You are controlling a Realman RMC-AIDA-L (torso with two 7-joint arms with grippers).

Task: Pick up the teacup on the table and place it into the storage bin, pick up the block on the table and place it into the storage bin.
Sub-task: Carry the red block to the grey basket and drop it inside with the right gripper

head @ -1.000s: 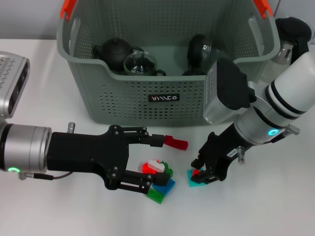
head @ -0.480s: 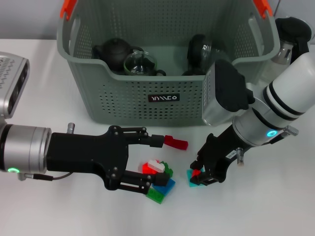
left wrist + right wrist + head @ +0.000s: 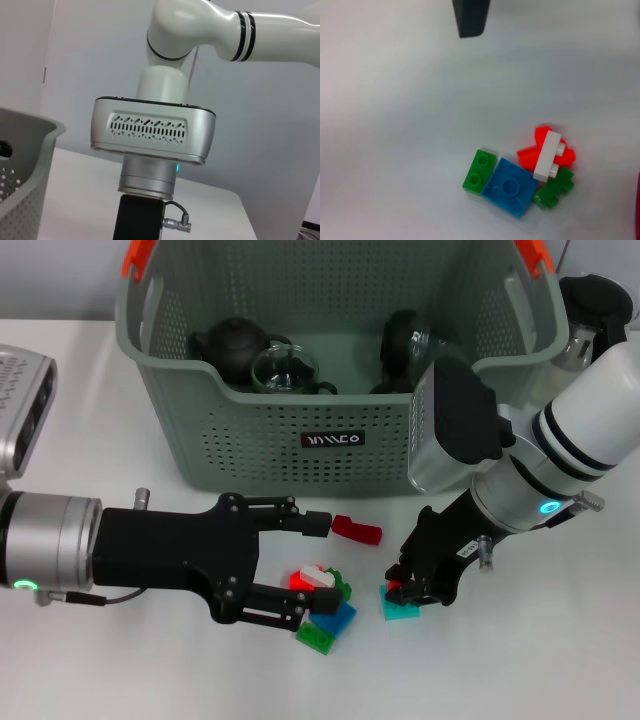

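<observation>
The grey-green storage bin (image 3: 330, 440) stands at the back of the table. A glass teacup (image 3: 283, 368) lies inside it beside a black teapot (image 3: 232, 345). A pile of blocks (image 3: 322, 595), red, white, green and blue, lies in front of the bin and also shows in the right wrist view (image 3: 520, 172). My left gripper (image 3: 307, 570) is open, with its fingers well above the table. My right gripper (image 3: 412, 585) is shut on a small red block (image 3: 394, 588), just above a teal block (image 3: 400, 609) on the table.
A loose red block (image 3: 357, 530) lies near the bin's front wall. More dark items (image 3: 405, 340) sit in the bin's right half. The left wrist view shows my right arm's wrist (image 3: 152, 135) and a bin corner (image 3: 25, 150).
My right gripper has closed further on the red block, and the teal block is still on the table. The left gripper has hardly moved.
</observation>
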